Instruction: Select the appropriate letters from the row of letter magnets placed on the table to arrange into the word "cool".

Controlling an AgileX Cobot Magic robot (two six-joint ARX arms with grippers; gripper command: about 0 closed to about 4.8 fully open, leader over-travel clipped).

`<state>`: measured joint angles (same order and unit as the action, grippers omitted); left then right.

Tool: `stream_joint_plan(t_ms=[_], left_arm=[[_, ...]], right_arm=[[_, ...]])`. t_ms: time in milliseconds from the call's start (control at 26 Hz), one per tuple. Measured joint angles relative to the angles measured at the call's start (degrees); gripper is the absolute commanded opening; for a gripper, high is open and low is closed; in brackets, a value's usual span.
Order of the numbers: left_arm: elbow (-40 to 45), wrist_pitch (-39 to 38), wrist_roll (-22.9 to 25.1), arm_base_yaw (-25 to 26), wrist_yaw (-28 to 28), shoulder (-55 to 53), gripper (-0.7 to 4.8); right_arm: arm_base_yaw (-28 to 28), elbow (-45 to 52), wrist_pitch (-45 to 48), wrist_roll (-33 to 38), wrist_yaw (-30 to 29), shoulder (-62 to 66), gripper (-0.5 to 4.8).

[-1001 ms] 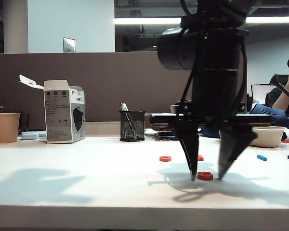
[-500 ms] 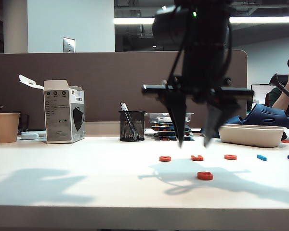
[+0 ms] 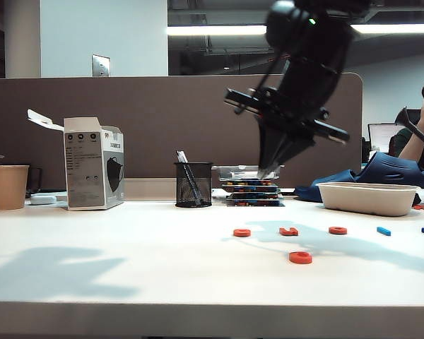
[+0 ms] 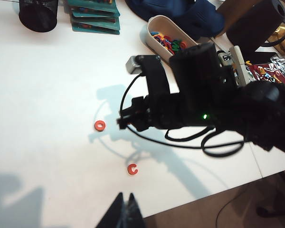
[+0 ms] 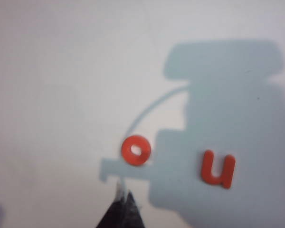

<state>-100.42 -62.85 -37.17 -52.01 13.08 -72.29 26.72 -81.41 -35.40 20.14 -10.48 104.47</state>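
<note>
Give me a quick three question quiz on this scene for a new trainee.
1. True or false: the right gripper, raised above the table, holds a magnet.
2. Which magnet lies nearest the table's front edge? A the C; B the blue bar; C the hook.
3. How many orange-red magnets lie on the table?
Key: 1 false, it is shut and empty; the left gripper, also shut, hovers by a table edge. 2 A. 3 five.

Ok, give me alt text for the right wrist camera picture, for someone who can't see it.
The right pincer, shut and empty, hangs above the white table, its closed tips pointing near an orange-red O magnet. Beside that ring lies a hook-shaped orange-red magnet, inside the arm's broad grey shadow.
</note>
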Motion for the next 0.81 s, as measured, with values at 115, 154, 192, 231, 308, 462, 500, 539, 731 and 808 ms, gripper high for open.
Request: stream_joint_plan(t_ms=[115, 154, 192, 231, 308, 462, 500, 539, 731, 808], left_arm=[[0.0, 0.0, 0.0, 0.0, 0.0, 0.0, -0.03], [0.0, 0.0, 0.0, 0.0, 0.0, 0.0, -0.03], [0.0, 0.0, 0.0, 0.0, 0.0, 0.0, -0.03], [0.0, 0.0, 0.0, 0.0, 0.0, 0.0, -0.03], [0.0, 0.0, 0.0, 0.0, 0.0, 0.0, -0.03], [0.0, 0.0, 0.0, 0.0, 0.0, 0.0, -0.03], [0.0, 0.0, 0.0, 0.0, 0.0, 0.0, -0.03], [0.0, 0.0, 0.0, 0.0, 0.0, 0.0, -0.03], [0.0, 0.0, 0.0, 0.0, 0.0, 0.0, -0.03], [0.0, 0.0, 0.0, 0.0, 0.0, 0.0, -0.03]], right_arm=[[-2.1, 0.0, 1.2, 0.6, -7.2, 2.7, -0.06], [-2.2, 0.0, 1.3, 0.7, -7.8, 3.4, -0.06], [-2.2, 0.0, 1.3, 0.8, -8.7, 4.2, -0.06], [-2.2, 0.0, 1.3, 0.8, -9.4, 5.0, -0.06], [-2.2, 0.0, 1.7, 0.8, -10.9, 6.2, -0.06], [-2.2, 0.0, 3.3, 1.0, -12.1, 7.9, -0.06], [-2.3, 0.0, 3.5, 1.0, -12.1, 8.1, -0.06], [-2.3, 0.0, 3.7, 1.0, -12.1, 8.3, -0.06], [-2.3, 0.0, 5.0, 1.1, -12.1, 8.8, -0.06], [-2.3, 0.0, 5.9, 1.4, -12.1, 8.9, -0.06]])
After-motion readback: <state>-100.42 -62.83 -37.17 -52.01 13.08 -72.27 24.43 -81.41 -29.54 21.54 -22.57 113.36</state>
